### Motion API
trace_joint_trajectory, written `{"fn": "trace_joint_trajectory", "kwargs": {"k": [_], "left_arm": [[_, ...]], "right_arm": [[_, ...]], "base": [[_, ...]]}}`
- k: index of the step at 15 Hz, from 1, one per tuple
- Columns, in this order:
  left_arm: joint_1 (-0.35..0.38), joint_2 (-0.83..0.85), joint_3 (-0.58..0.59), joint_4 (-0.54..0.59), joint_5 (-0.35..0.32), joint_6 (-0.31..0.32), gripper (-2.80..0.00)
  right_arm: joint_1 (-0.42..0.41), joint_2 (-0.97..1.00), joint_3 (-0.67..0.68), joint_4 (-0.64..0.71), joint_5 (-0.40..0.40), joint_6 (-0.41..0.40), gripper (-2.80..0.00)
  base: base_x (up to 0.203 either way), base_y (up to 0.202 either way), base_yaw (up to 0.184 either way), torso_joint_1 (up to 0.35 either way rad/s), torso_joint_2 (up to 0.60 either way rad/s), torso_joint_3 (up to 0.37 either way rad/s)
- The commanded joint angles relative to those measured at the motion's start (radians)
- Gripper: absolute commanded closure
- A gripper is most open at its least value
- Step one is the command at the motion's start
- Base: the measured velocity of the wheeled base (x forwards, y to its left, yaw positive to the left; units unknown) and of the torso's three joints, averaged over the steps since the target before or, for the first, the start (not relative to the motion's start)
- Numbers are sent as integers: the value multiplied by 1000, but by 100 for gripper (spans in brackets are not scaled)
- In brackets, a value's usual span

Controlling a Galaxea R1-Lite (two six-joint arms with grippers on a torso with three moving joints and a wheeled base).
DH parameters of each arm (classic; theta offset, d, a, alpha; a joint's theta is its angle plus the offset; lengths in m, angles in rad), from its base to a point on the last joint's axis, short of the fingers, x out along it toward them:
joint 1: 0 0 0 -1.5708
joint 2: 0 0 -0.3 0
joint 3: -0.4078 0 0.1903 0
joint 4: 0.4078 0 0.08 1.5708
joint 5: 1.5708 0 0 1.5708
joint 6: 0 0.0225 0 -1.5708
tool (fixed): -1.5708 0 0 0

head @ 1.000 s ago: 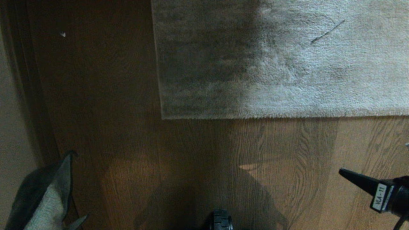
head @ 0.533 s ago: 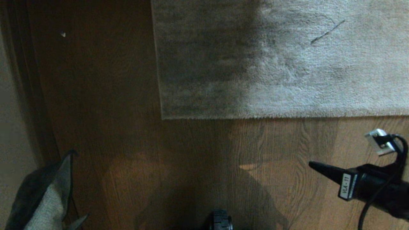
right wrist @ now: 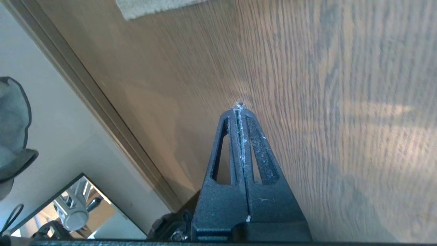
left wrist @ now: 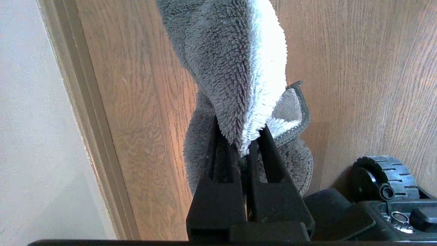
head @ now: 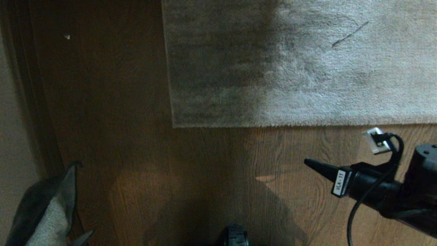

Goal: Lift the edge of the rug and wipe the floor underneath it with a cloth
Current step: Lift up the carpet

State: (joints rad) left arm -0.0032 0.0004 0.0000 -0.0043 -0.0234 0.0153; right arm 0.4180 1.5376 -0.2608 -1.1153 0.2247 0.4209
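Right wrist view shows the right gripper (right wrist: 240,108) with its jaws pressed together and nothing between them, its tip pointing along the floor (right wrist: 324,85). In the head view this gripper (head: 309,163) hangs above bare planks, near the rug edge (head: 273,125) but not touching it. The rug lies flat, with its corner (head: 174,125) square on the wood. At the robot's left side the left gripper (left wrist: 244,150) is clamped on the cloth (left wrist: 235,68), which hangs from it near the wall (left wrist: 30,102).

I judge that the step in hand is the approach to the rug edge; nothing is lifted and nothing is wiped yet. The next move calls for the right jaws to part, go low to the border and pinch pile and backing together. The edge lies close on the floor, so the tip could slide over it.
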Motion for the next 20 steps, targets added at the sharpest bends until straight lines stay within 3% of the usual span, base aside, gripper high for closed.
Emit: {"fn": "trace_joint_trajectory", "kwargs": {"k": [1,2,3,9,12,20], "left_arm": [[0,0,0,0,0,0,0],[0,0,0,0,0,0,0],[0,0,0,0,0,0,0],[0,0,0,0,0,0,0],[0,0,0,0,0,0,0],[0,0,0,0,0,0,0]], "right_arm": [[22,62,-25,-27,-7,2,0],[41,89,-32,-40,-31,4,0],[60,119,-36,-55,-55,4,-280],[165,387,-92,-438,-214,36,-280],[191,394,-103,-455,-326,1,-280],[191,471,-137,-455,-438,-5,-280]], "base": [[0,0,0,0,0,0],[0,0,0,0,0,0],[0,0,0,0,0,0],[0,0,0,0,0,0],[0,0,0,0,0,0],[0,0,0,0,0,0]]}}
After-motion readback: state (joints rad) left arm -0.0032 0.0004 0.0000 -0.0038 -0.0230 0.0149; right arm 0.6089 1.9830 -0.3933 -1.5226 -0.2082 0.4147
